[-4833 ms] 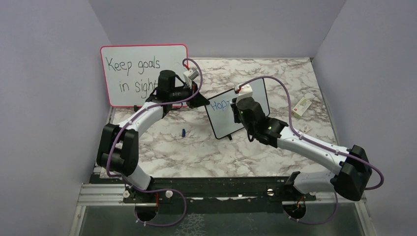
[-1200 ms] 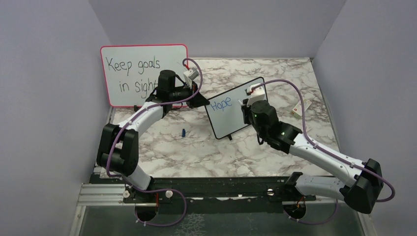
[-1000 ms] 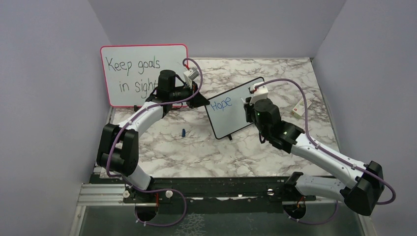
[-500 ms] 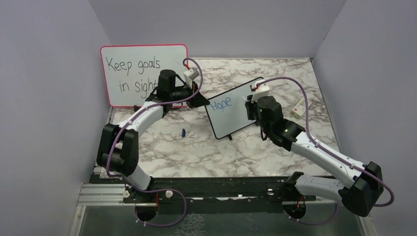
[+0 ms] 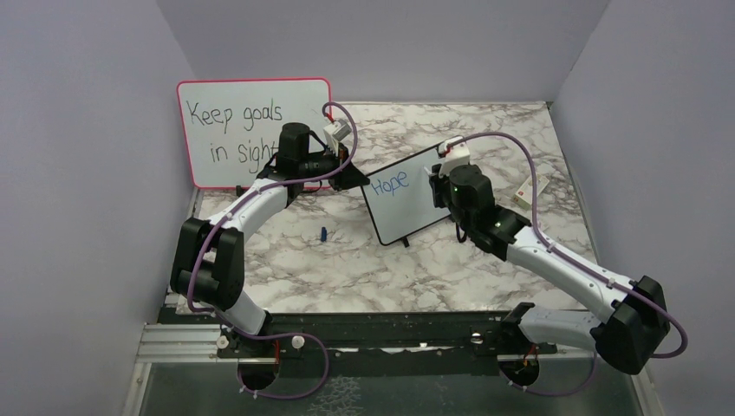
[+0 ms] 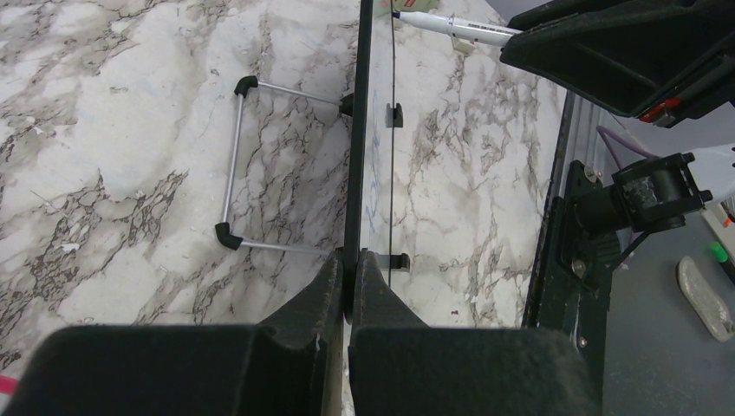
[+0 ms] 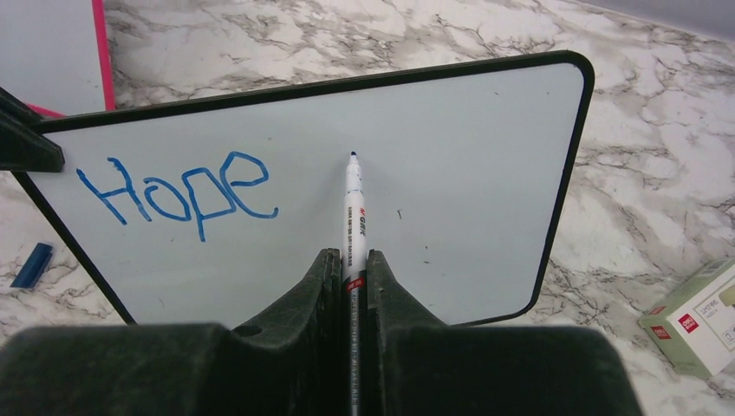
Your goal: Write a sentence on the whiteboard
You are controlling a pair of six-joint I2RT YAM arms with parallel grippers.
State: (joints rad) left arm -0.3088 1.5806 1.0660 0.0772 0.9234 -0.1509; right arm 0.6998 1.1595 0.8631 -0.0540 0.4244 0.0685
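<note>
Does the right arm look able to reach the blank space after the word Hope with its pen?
Probably yes. The marker in the right gripper points at bare whiteboard just right of Hope, nothing between. The left gripper clamps the board's opposite edge, clear of it.

Seen from my remote station: two pincers, the left pincer (image 6: 348, 277) and the right pincer (image 7: 351, 260), over one desk (image 5: 347, 260). I count two boards, the whiteboard (image 7: 451, 234) and a pink-framed board (image 5: 243, 130), one marker (image 7: 353, 204), one blue cap (image 5: 322, 233), one small box (image 7: 693, 325), and one word of the sentence (image 7: 178, 195), "Hope".
</note>
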